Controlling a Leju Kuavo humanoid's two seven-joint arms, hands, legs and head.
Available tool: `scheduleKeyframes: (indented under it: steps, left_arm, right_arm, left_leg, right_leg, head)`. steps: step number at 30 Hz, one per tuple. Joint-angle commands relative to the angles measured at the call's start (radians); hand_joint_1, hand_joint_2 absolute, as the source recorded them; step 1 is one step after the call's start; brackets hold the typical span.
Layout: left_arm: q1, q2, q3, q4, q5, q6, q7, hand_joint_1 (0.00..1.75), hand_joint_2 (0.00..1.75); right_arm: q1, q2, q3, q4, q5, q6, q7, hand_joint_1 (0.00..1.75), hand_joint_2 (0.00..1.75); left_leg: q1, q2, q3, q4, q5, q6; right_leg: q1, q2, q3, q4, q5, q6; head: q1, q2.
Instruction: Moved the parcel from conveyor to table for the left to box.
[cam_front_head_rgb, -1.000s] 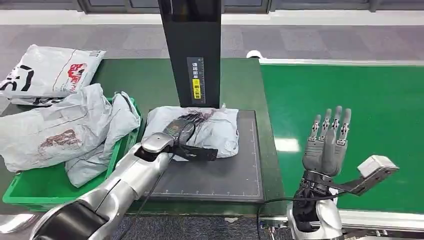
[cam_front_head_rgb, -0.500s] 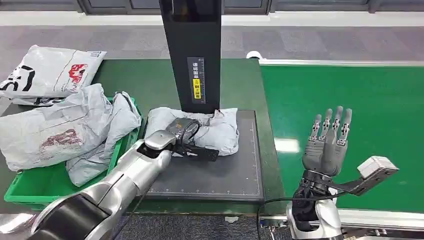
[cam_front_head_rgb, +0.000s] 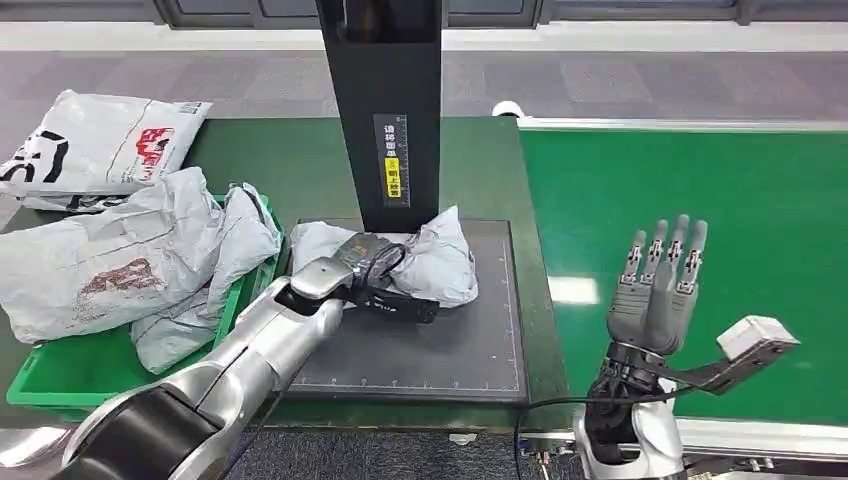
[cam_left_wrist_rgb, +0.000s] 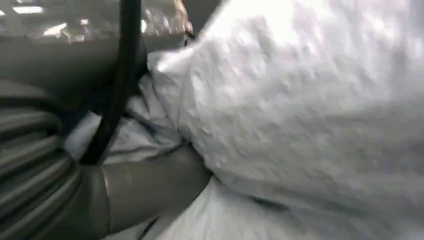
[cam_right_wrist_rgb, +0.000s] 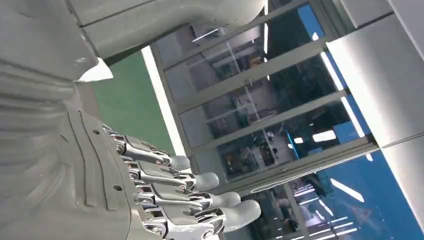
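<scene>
Left hand (cam_front_head_rgb: 365, 268) grips the bunched grey parcel (cam_front_head_rgb: 440, 265); right hand (cam_front_head_rgb: 655, 290) open, holding nothing. Risk: slack film (loosely gathered) may slip and miss the green box (cam_front_head_rgb: 60, 375).

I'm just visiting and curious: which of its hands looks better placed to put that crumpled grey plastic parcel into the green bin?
The left hand: it already grips the crumpled grey plastic parcel, beside the green bin. The right hand hangs open over the conveyor.
</scene>
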Motion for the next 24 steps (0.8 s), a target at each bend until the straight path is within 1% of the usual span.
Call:
scheduleKeyframes:
  steps: [1, 2, 4, 5, 6, 7, 8, 9, 10, 11, 13, 15, 16, 17, 18, 19, 20, 21, 22, 23, 24]
  left_arm:
    - [0.166, 0.006, 0.224, -0.634, 0.555, 0.247, -0.146, 1.75, 1.75]
    - [0.203, 0.034, 0.212, -0.747, 0.614, 0.249, -0.125, 1.75, 1.75]
    - [0.211, 0.044, 0.207, -0.767, 0.619, 0.244, -0.115, 1.75, 1.75]
    - [0.290, -0.009, 0.325, -0.911, 0.996, 0.306, -0.326, 1.75, 1.75]
    - [0.350, 0.013, 0.336, -1.053, 1.113, 0.368, -0.342, 1.75, 1.75]
    - [0.382, 0.025, 0.342, -1.131, 1.118, 0.418, -0.355, 1.75, 1.75]
    - [0.409, 0.020, 0.361, -1.189, 1.111, 0.494, -0.392, 1.75, 1.75]
    - [0.433, 0.031, 0.367, -1.239, 1.050, 0.588, -0.429, 1.75, 1.75]
    - [0.449, 0.022, 0.391, -1.275, 1.016, 0.648, -0.467, 1.75, 1.75]
    - [0.462, 0.001, 0.424, -1.295, 0.993, 0.648, -0.490, 1.75, 1.75]
    - [0.462, 0.001, 0.424, -1.295, 0.993, 0.648, -0.490, 1.75, 1.75]
    - [0.476, -0.108, 0.558, -1.329, 0.919, 0.648, -0.608, 1.75, 1.75]
    - [0.468, -0.158, 0.641, -1.394, 0.812, 0.648, -0.608, 1.75, 1.75]
    - [0.459, -0.188, 0.711, -1.456, 0.723, 0.648, -0.608, 1.75, 1.75]
    - [0.442, -0.188, 0.778, -1.497, 0.670, 0.648, -0.608, 1.75, 1.75]
    - [0.391, -0.188, 0.925, -1.561, 0.514, 0.648, -0.608, 1.75, 1.75]
    - [0.375, -0.188, 0.968, -1.563, 0.471, 0.648, -0.608, 1.75, 1.75]
    - [0.375, -0.188, 0.968, -1.563, 0.471, 0.648, -0.608, 1.75, 1.75]
    - [0.375, -0.188, 0.968, -1.563, 0.471, 0.648, -0.608, 1.75, 1.75]
    - [0.359, -0.188, 1.011, -1.544, 0.429, 0.648, -0.608, 1.75, 1.75]
    - [0.270, -0.095, 1.094, -1.395, 0.430, 0.648, -0.608, 1.75, 1.75]
  right_arm:
    - [0.073, 0.017, -0.120, -0.111, -0.007, -0.027, 0.003, 0.00, 1.75]
    - [0.073, 0.016, -0.113, -0.110, -0.008, -0.036, 0.004, 0.00, 1.75]
    - [0.071, 0.016, -0.111, -0.108, -0.008, -0.037, 0.004, 0.00, 1.75]
    - [0.064, 0.005, -0.096, -0.088, -0.011, -0.043, 0.012, 0.00, 1.75]
    - [0.062, 0.003, -0.090, -0.071, -0.019, -0.048, 0.007, 0.00, 1.75]
    - [0.062, 0.005, -0.087, -0.063, -0.022, -0.051, 0.002, 0.00, 1.75]
    - [0.062, 0.008, -0.083, -0.056, -0.024, -0.051, -0.001, 0.00, 1.75]
    - [0.060, 0.010, -0.074, -0.048, -0.025, -0.057, -0.002, 0.00, 1.75]
    - [0.059, 0.010, -0.067, -0.043, -0.027, -0.060, -0.003, 0.00, 1.75]
    - [0.057, 0.011, -0.062, -0.038, -0.028, -0.062, -0.003, 0.00, 1.75]
    - [0.057, 0.011, -0.062, -0.038, -0.028, -0.062, -0.003, 0.00, 1.75]
    - [0.058, 0.016, -0.057, -0.036, -0.029, -0.075, -0.004, 0.00, 1.75]
    - [0.058, 0.019, -0.056, -0.033, -0.029, -0.077, -0.004, 0.00, 1.75]
    - [0.058, 0.022, -0.052, -0.028, -0.030, -0.081, -0.004, 0.00, 1.75]
    - [0.057, 0.024, -0.048, -0.024, -0.030, -0.082, -0.004, 0.00, 1.75]
    - [0.054, 0.026, -0.038, -0.015, -0.031, -0.085, -0.003, 0.00, 1.75]
    - [0.053, 0.027, -0.033, -0.012, -0.031, -0.087, -0.003, 0.00, 1.75]
    - [0.053, 0.027, -0.033, -0.012, -0.031, -0.087, -0.003, 0.00, 1.75]
    - [0.053, 0.027, -0.033, -0.012, -0.031, -0.087, -0.003, 0.00, 1.75]
    - [0.054, 0.027, -0.029, -0.013, -0.032, -0.089, -0.004, 0.00, 1.75]
    - [0.056, 0.025, -0.028, -0.021, -0.033, -0.098, -0.006, 0.00, 1.75]
  left_leg:
    - [0.001, -0.004, -0.005, 0.000, 0.002, 0.001]
    - [0.001, -0.005, -0.005, -0.003, 0.003, 0.001]
    - [0.001, 0.000, -0.008, 0.000, 0.000, 0.001]
    - [0.000, 0.003, -0.007, -0.001, 0.000, 0.001]
    - [0.000, 0.002, -0.007, 0.000, 0.000, 0.001]
    - [0.001, 0.006, -0.006, -0.001, -0.001, 0.000]
    - [0.001, 0.011, -0.004, -0.003, -0.002, 0.000]
    - [0.000, 0.012, -0.003, -0.004, -0.002, 0.000]
    - [0.000, 0.011, -0.006, -0.002, -0.002, 0.000]
    - [0.001, 0.013, -0.005, -0.003, -0.003, 0.000]
    - [0.000, 0.012, -0.007, -0.001, -0.002, -0.001]
    - [0.001, 0.011, -0.005, -0.004, -0.002, -0.001]
    - [0.001, 0.009, -0.007, -0.002, -0.002, -0.001]
    - [0.001, 0.009, -0.007, -0.002, -0.002, 0.000]
    - [0.002, 0.010, -0.010, 0.001, -0.003, 0.000]
    - [0.002, 0.009, -0.010, 0.001, -0.002, 0.000]
    - [0.002, 0.010, -0.012, 0.002, -0.002, 0.000]
    - [0.002, 0.014, -0.012, 0.001, -0.002, 0.000]
    - [0.002, 0.011, -0.011, 0.000, -0.002, 0.000]
    - [0.003, 0.011, -0.010, -0.002, -0.001, 0.000]
    - [0.003, 0.008, -0.008, -0.002, -0.001, 0.000]
  right_leg:
    - [0.001, -0.004, -0.003, -0.001, 0.001, 0.000]
    - [0.002, -0.004, -0.002, -0.005, 0.003, 0.000]
    - [0.001, 0.000, -0.006, -0.001, 0.001, 0.000]
    - [0.000, 0.003, -0.006, -0.002, 0.001, 0.000]
    - [0.000, 0.003, -0.007, 0.000, 0.001, 0.000]
    - [0.000, 0.007, -0.007, -0.001, 0.001, 0.000]
    - [0.001, 0.011, -0.007, -0.003, 0.002, 0.000]
    - [0.000, 0.013, -0.007, -0.004, 0.002, 0.000]
    - [0.000, 0.011, -0.009, -0.001, 0.002, 0.000]
    - [0.001, 0.014, -0.009, -0.003, 0.002, -0.001]
    - [0.000, 0.012, -0.011, 0.000, 0.001, -0.001]
    - [0.001, 0.012, -0.009, -0.003, 0.002, -0.001]
    - [0.001, 0.009, -0.010, -0.001, 0.000, -0.001]
    - [0.002, 0.009, -0.010, -0.001, 0.000, -0.001]
    - [0.003, 0.010, -0.012, 0.000, 0.001, -0.001]
    - [0.003, 0.009, -0.012, -0.001, 0.001, -0.001]
    - [0.003, 0.010, -0.013, 0.001, 0.001, -0.001]
    - [0.004, 0.014, -0.014, 0.000, 0.002, -0.001]
    - [0.003, 0.011, -0.012, 0.000, 0.002, -0.001]
    - [0.002, 0.011, -0.011, -0.001, 0.002, -0.001]
    - [0.001, 0.009, -0.010, -0.001, 0.001, -0.001]
  head:
    - [0.000, 0.000]
    - [0.000, 0.000]
    - [0.000, 0.000]
    - [0.000, 0.000]
    - [0.000, 0.000]
    - [0.000, 0.000]
    - [0.000, 0.000]
    - [0.000, 0.000]
    - [0.000, 0.000]
    - [0.000, 0.000]
    - [0.000, 0.000]
    - [0.000, 0.000]
    - [0.000, 0.000]
    - [0.000, 0.000]
    - [0.000, 0.000]
    - [0.000, 0.000]
    - [0.000, 0.000]
    - [0.000, 0.000]
    - [0.000, 0.000]
    - [0.000, 0.000]
    - [0.000, 0.000]
